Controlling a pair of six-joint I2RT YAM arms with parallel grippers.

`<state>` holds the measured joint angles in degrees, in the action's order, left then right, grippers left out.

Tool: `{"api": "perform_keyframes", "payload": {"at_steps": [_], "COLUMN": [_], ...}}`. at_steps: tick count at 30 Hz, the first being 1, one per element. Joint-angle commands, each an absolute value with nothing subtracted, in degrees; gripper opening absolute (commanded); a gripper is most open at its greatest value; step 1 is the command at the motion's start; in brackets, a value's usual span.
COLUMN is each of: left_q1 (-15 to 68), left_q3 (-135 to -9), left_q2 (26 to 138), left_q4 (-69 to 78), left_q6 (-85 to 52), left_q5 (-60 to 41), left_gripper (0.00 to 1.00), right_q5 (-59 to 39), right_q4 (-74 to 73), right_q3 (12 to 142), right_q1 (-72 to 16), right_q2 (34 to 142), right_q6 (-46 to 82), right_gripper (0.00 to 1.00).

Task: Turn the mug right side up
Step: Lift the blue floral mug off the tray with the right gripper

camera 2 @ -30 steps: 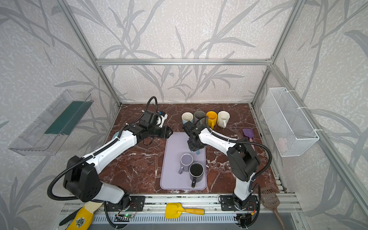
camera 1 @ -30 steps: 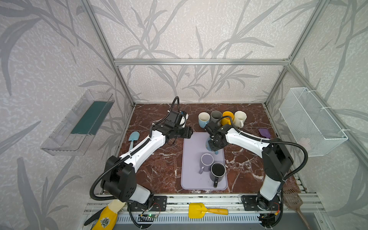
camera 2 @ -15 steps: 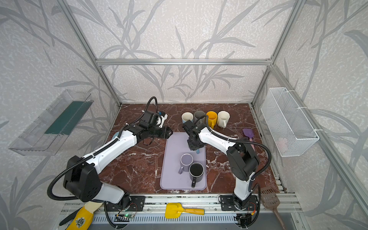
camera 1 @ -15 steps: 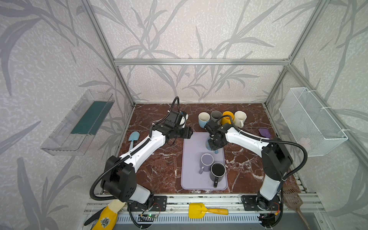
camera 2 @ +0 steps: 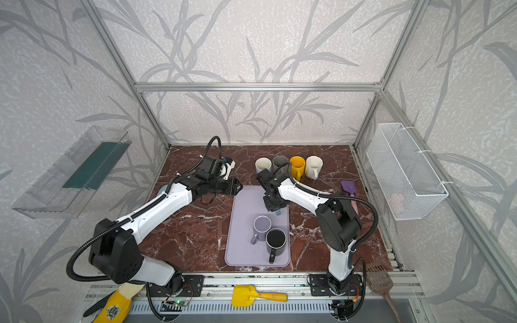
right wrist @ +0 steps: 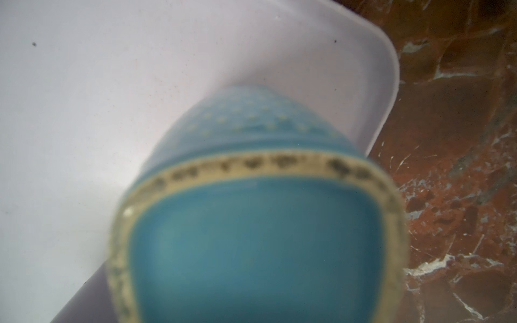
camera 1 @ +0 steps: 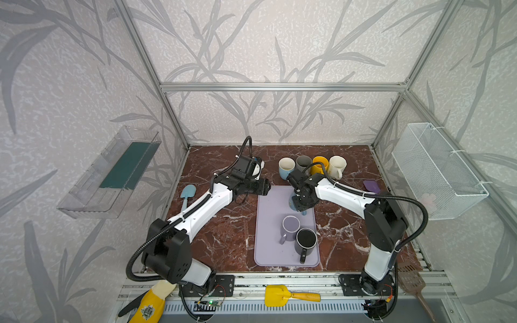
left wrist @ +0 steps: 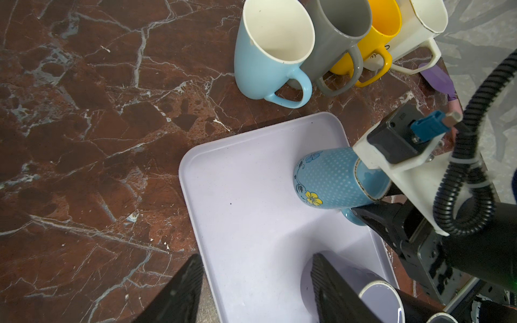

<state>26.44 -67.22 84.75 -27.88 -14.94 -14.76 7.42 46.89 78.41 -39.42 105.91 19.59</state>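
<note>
Barely shifted in the last second: mug (left wrist: pixel 327 179) mouth-up at far right corner of tray (left wrist: pixel 251 223), right gripper's fingers at it, not yet closed. Left gripper (camera 1: pixel 265 186) spread, empty.

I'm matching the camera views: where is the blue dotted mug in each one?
In a top view: blue dotted mug at the lilac tray's far end, under the right gripper.
In a top view: same spot, mug barely showing.
Left wrist: mug right of centre.
Right wrist: mug fills the lower middle, blurred.
Shared landmark: the lilac tray.
</note>
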Motion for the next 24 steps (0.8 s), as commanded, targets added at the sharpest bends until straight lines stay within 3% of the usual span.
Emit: {"api": "perform_keyframes", "payload": {"at_steps": [1,5,14,24], "left_q1": [26.63,26.61,26.54,25.68], "left_q3": [-67.21,-67.15,-67.06,-66.96], "left_q2": [83.54,83.57,83.46,83.58], "left_q4": [-28.92,-29.14,-29.26,-29.03], "left_q6": [-13.72,-13.63,-14.04,-16.15], "left_q5": [-13.90,-13.62,-13.06,-12.16], "left_gripper": [0.64,0.64,0.64,0.64], "right_q5": [7.33,6.96,5.64,-4.69], "right_q4": [48.28,48.25,49.75,45.70], "right_q3": [80.20,80.50,82.76,82.03], "right_q1": [-38.94,-38.53,-36.66,-33.27], "right_q2": [106.69,107.05,106.82,102.21], "right_q6": [18.98,18.81,16.07,13.99], "right_gripper": [0.26,0.23,0.00,0.00]}}
